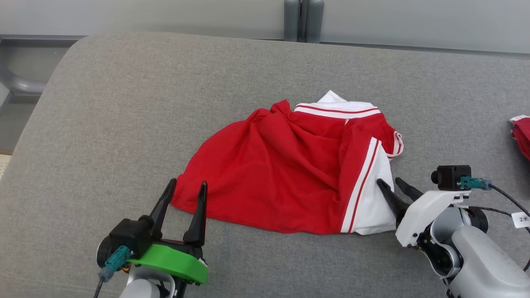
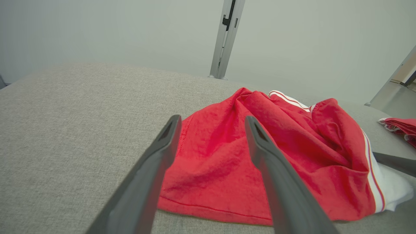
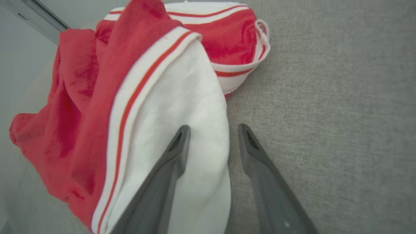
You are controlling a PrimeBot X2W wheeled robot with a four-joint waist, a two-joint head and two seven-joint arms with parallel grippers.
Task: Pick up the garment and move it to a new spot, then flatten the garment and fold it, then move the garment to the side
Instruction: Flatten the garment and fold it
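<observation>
My left jaws stand wide apart over the near left corner of the garment [image 1: 290, 174], which lies crumpled in the middle of the bench [image 1: 103, 124]. My right jaws straddle its white side edge, spread and not yet pinching. I judge both should close low on the hem, then lift together. Farther right lies another red cloth [image 1: 522, 134]; I should keep clear of it.
</observation>
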